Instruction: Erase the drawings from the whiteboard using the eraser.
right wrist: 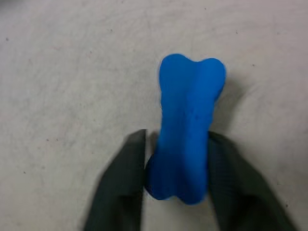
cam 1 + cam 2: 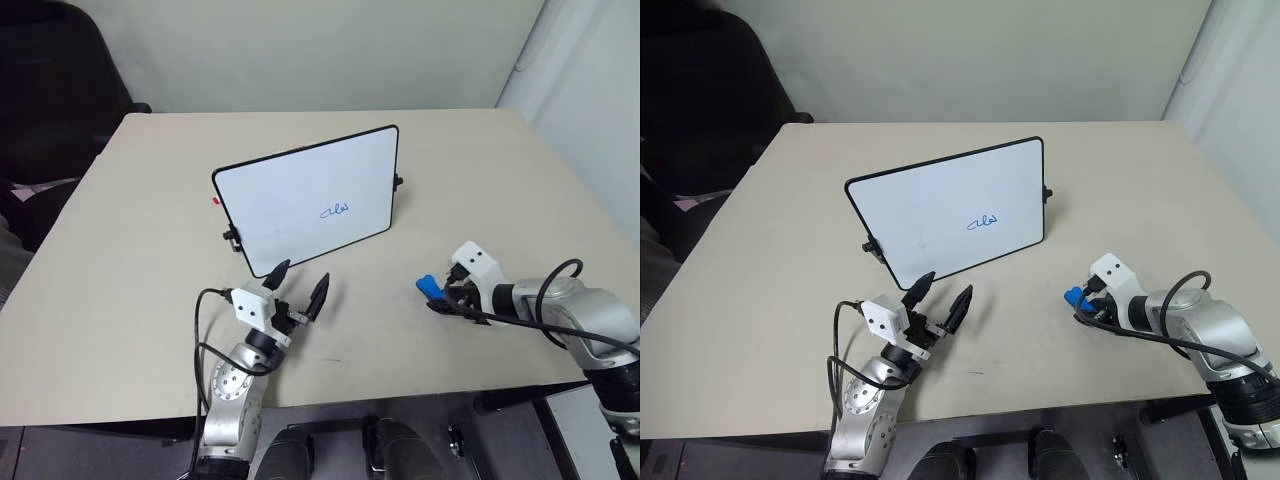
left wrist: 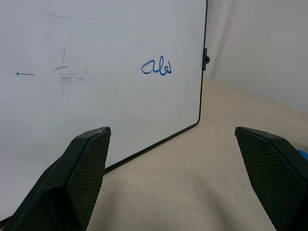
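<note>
The whiteboard (image 2: 300, 190) stands tilted on the beige table, and the drawings (image 2: 337, 210) are a small blue scribble on its lower right part. My left gripper (image 2: 299, 280) is open just in front of the board's near corner, with nothing between its fingers. In the left wrist view the drawings (image 3: 156, 68) lie ahead between the spread fingers (image 3: 86, 163). The eraser (image 2: 428, 286), a small blue bone-shaped block, lies on the table to the right of the board. My right gripper (image 2: 437, 297) points down at it. The right wrist view has both fingers (image 1: 125, 183) closing on the sides of the eraser (image 1: 187, 139).
A small red dot (image 2: 216, 200) sits at the board's left edge, and black knobs stick out from its sides. A dark chair (image 2: 50, 100) stands beyond the table's far left corner. The table's near edge (image 2: 400, 395) runs just behind both arms.
</note>
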Available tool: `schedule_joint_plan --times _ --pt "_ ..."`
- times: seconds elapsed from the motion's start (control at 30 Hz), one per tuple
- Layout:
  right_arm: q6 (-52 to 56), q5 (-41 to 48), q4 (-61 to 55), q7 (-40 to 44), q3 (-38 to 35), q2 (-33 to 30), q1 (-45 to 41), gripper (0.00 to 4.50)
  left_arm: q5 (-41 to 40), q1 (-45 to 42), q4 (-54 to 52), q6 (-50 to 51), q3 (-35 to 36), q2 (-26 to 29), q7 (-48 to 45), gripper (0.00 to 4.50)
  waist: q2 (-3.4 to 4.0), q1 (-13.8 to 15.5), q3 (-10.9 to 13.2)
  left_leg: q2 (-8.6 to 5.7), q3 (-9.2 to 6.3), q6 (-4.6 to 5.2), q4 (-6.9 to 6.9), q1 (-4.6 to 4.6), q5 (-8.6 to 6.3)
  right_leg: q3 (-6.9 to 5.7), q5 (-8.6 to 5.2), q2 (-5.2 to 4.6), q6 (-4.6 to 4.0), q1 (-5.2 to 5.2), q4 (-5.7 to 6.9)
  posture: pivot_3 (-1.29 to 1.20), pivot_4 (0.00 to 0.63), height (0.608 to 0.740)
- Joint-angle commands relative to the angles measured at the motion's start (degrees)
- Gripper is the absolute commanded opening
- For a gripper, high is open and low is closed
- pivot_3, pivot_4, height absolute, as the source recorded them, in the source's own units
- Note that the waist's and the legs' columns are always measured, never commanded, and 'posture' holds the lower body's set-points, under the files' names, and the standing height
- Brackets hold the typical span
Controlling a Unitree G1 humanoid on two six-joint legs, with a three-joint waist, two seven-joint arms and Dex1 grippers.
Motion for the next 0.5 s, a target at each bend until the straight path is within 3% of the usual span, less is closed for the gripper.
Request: schedule_joint_plan --times 0.03,0.27,0.5 --pt "-0.94 0.22 -2.61 2.14 0.0 -1.47 0.61 0.55 -0.47 0.15 -2.46 -0.77 -0.43 -0.15 -0.01 4.5 0.0 0.0 0.0 0.0 0.0 0.01 0.0 0.0 -0.01 0.0 0.0 0.0 0.0 0.0 0.0 0.0 0.15 0.74" --pt "-1.75 0.06 -3.93 3.13 -0.53 -1.88 0.71 0.29 -0.99 0.14 -2.39 -0.31 -0.67 -0.37 -0.34 4.5 0.0 0.0 0.0 0.0 0.03 0.01 0.04 0.0 0.0 0.0 0.0 0.01 0.0 0.02 0.01 0.0 0.15 0.74" --pt "-6.28 3.23 -6.04 0.42 -5.68 7.73 -2.11 0.27 -1.54 -0.38 -1.83 -0.27 0.18 0.38 -0.64 4.5 0.0 -0.02 0.0 0.02 0.03 0.01 0.04 0.04 0.0 0.0 0.0 0.03 0.0 0.01 0.03 0.0 0.15 0.74"
